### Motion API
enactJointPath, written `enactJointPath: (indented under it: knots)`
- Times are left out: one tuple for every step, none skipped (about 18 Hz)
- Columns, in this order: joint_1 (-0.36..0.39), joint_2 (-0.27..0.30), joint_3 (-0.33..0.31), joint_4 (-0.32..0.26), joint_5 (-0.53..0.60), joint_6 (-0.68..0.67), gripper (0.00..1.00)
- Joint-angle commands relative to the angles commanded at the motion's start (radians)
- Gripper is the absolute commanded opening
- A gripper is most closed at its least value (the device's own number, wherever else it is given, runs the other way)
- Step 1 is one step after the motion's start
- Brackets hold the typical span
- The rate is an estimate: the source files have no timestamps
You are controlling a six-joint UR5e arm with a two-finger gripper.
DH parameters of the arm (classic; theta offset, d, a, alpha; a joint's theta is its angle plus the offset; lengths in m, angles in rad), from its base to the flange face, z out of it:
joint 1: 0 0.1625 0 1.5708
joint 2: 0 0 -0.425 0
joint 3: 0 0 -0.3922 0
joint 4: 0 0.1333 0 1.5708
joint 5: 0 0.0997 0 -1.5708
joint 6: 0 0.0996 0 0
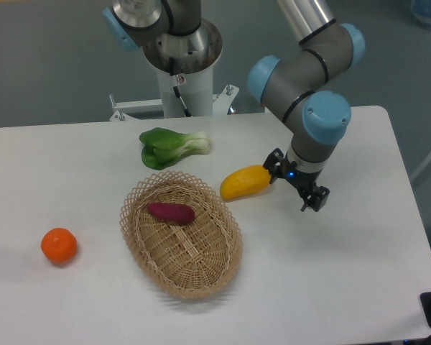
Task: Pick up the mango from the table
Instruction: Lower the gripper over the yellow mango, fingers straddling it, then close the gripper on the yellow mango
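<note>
Spanning the scene, the white worktop (345, 287) carries everything. A wicker basket (181, 233) holds a purple sweet potato (171, 212). Just right of its rim lies the mango (245, 182), long axis running lower-left to upper-right, right tip by the gripper (296, 185), whose fingers (314, 202) stand spread. Bok choy (171, 146) lies behind; an orange (59, 245) far left. No readable writing.
</note>
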Motion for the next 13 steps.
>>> enactJointPath:
  knots:
    - [-0.003, 0.009, -0.018, 0.001, 0.000, 0.000, 1.00]
    - [-0.014, 0.018, -0.038, 0.000, 0.002, 0.000, 1.00]
    - [-0.023, 0.026, -0.061, 0.001, 0.012, 0.005, 1.00]
    - [-0.028, 0.037, -0.081, 0.001, 0.023, 0.011, 1.00]
    - [-0.029, 0.044, -0.098, 0.003, 0.026, 0.018, 1.00]
    - [-0.032, 0.051, -0.112, 0.006, 0.026, 0.021, 1.00]
    - [-0.040, 0.052, -0.118, 0.011, 0.025, 0.023, 1.00]
    - [-0.044, 0.052, -0.120, 0.011, 0.026, 0.021, 1.00]
    - [-0.046, 0.049, -0.121, 0.012, 0.028, 0.020, 1.00]
    - [-0.046, 0.048, -0.120, 0.014, 0.026, 0.020, 1.00]
    - [-0.049, 0.046, -0.118, 0.015, 0.026, 0.020, 1.00]
    - [-0.051, 0.046, -0.120, 0.014, 0.026, 0.020, 1.00]
    - [-0.052, 0.045, -0.121, 0.015, 0.026, 0.018, 1.00]
